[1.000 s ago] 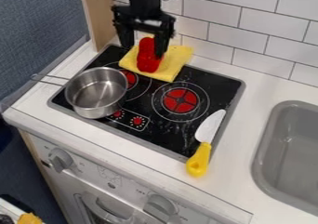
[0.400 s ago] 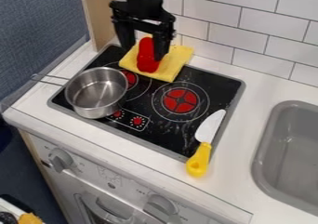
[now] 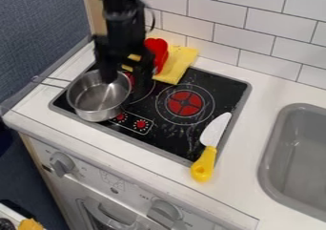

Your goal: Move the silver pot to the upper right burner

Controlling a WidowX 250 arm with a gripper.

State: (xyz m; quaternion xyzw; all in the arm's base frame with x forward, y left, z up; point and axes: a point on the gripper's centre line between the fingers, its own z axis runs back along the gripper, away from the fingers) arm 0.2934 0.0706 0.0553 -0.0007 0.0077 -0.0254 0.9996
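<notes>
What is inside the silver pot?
Bare metal shows inside the silver pot, with nothing resting on the visible floor. The gripper covers part of its far side; what lies behind cannot be seen.

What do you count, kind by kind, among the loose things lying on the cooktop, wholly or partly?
Silver pot: 1
Yellow-handled knife: 1
Yellow cloth: 1
Red object on the cloth, exact kind unclear: 1
Total: 4
</notes>
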